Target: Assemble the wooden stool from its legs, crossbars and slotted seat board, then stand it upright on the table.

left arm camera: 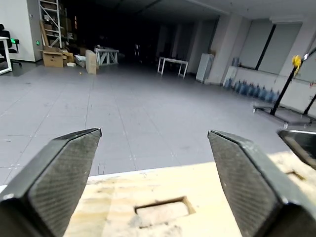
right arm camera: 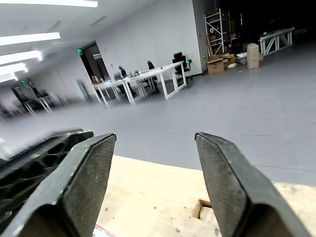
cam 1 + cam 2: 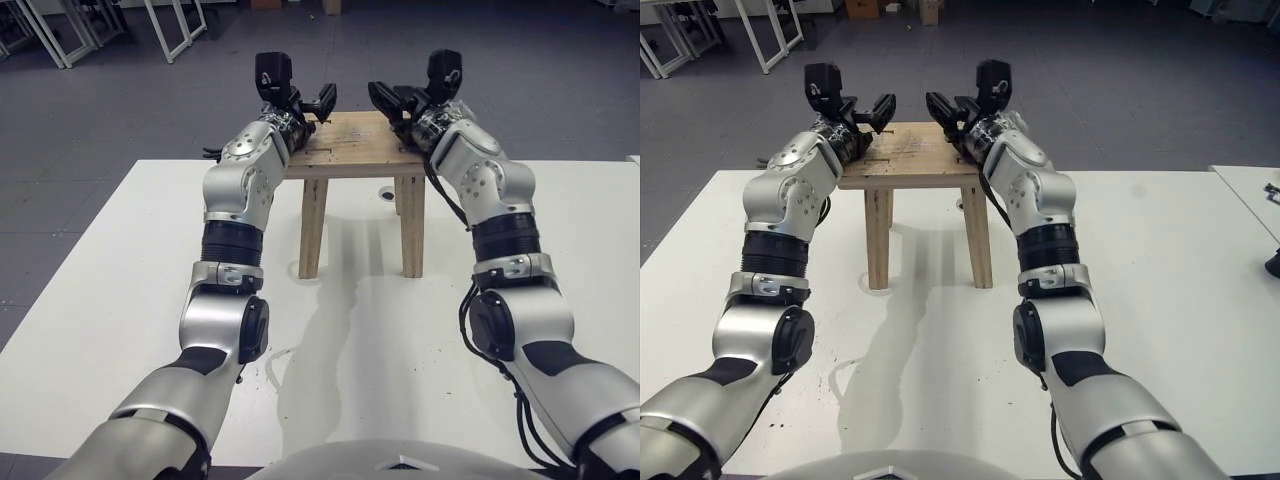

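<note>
Left eye view: wooden stool (image 3: 312, 225) seen upright on white table (image 3: 120, 260), 2 front legs planted. Left gripper (image 3: 318, 105) and right gripper (image 3: 385, 100) held over seat board (image 3: 350, 150), jaws spread, nothing gripped.
Left wrist view: fingers (image 1: 59, 182) parted above board; slot (image 1: 162, 210) seen between.
Right wrist view: fingers (image 2: 84, 182) parted above board, nothing clasped.

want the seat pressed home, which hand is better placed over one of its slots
Left, probably: the left hand, open, sits centred over a slot in the seat board; the right hand has its slot off beside one finger.
</note>
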You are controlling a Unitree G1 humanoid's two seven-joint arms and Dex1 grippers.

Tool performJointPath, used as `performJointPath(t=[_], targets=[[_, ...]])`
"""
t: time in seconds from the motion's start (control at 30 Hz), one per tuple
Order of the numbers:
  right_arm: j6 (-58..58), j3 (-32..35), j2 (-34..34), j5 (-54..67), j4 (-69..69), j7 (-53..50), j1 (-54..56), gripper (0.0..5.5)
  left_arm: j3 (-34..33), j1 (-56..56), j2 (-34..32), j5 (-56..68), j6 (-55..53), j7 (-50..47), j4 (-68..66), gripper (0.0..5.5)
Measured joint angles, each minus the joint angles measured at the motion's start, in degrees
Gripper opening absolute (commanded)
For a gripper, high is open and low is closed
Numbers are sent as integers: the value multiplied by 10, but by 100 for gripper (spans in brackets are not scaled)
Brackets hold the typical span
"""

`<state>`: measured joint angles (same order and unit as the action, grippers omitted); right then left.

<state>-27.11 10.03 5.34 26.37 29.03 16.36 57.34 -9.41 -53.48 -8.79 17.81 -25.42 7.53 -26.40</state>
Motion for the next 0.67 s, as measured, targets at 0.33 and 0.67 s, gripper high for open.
performJointPath(t=[0.33,0.67], targets=[[166,50,21,-57,-347,-56,-226,295,-60,275,11,-49,245,-41,283,400],[260,-7,0,-149,-360,-56,-528,299,39,499,62,-182,379,-63,290,335]])
